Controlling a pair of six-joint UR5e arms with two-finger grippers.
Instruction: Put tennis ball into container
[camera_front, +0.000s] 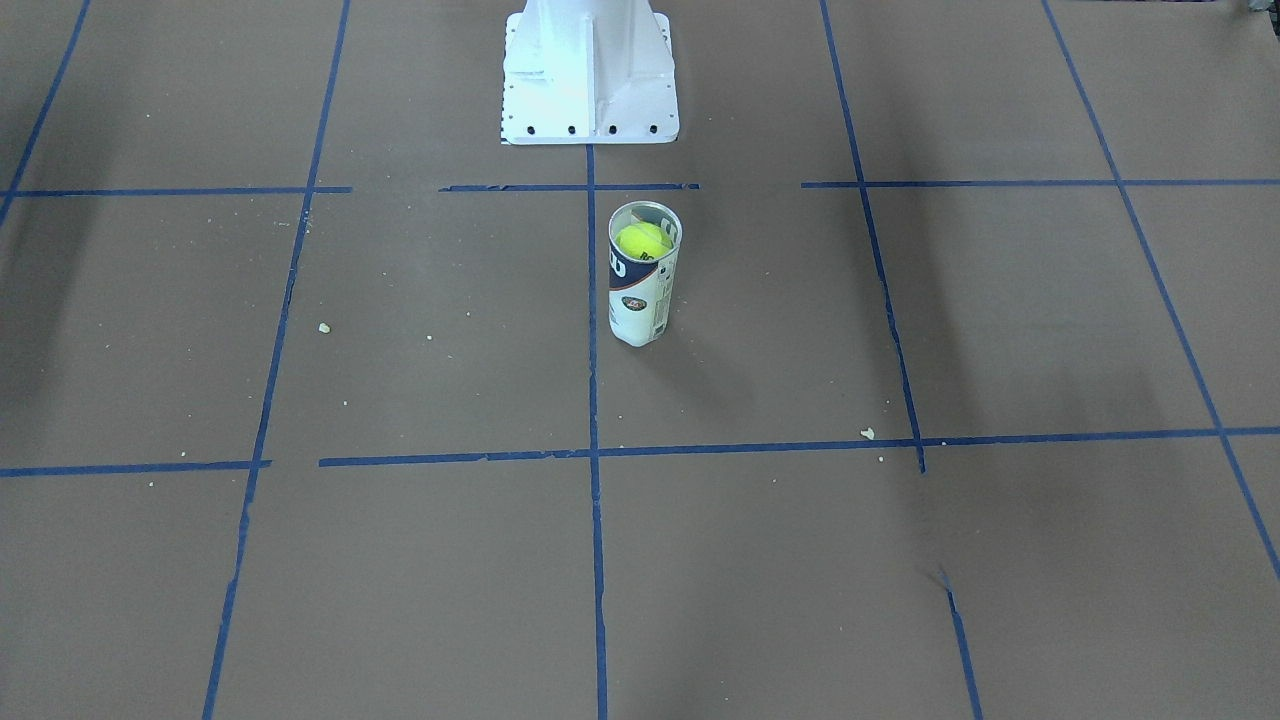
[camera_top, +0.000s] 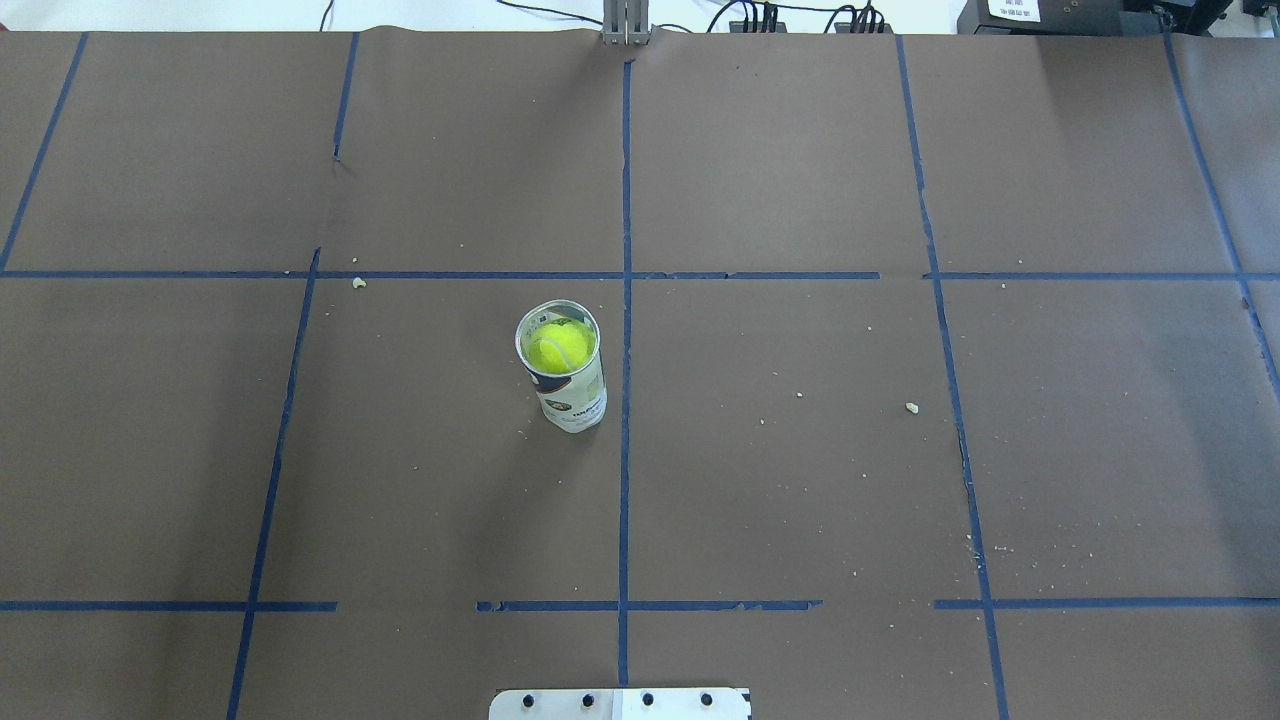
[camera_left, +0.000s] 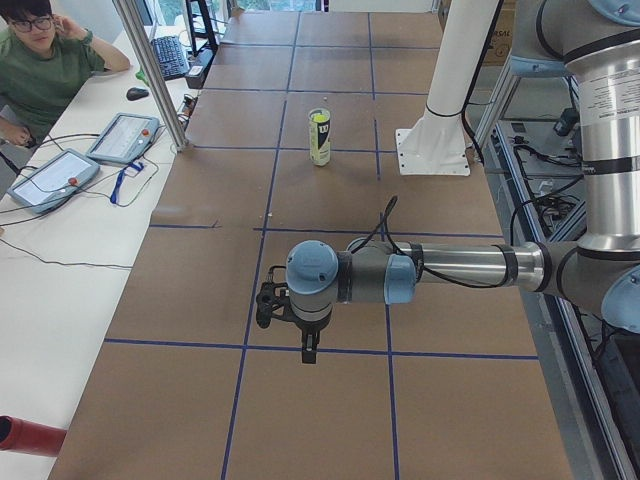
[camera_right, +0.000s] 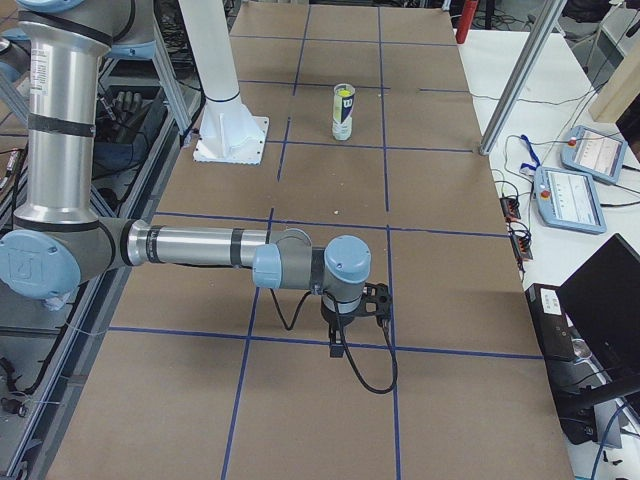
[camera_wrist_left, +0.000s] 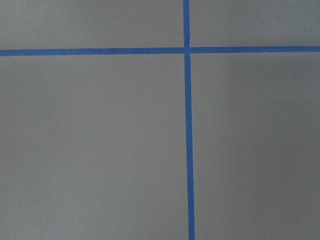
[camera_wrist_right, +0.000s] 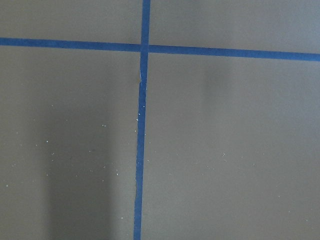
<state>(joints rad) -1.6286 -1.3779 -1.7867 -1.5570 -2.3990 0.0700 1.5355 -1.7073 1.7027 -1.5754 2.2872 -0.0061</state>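
Observation:
The container (camera_front: 643, 300) stands upright near the middle of the brown table, just in front of a white post; it is a clear can with a white and navy label. The yellow-green tennis ball (camera_front: 642, 241) sits inside it, near the open silvery rim, and also shows from overhead as the ball (camera_top: 558, 346) in the container (camera_top: 574, 400). My left gripper (camera_left: 266, 304) hangs over the table's left end, far from the container (camera_left: 319, 145). My right gripper (camera_right: 379, 300) hangs over the right end, far from the container (camera_right: 343, 120). I cannot tell if either is open or shut.
The white post stands behind the can. Blue tape lines grid the brown table, with small crumbs scattered about. An operator (camera_left: 40, 70) sits at a side table with teach pendants (camera_left: 125, 137). Both wrist views show only table and tape.

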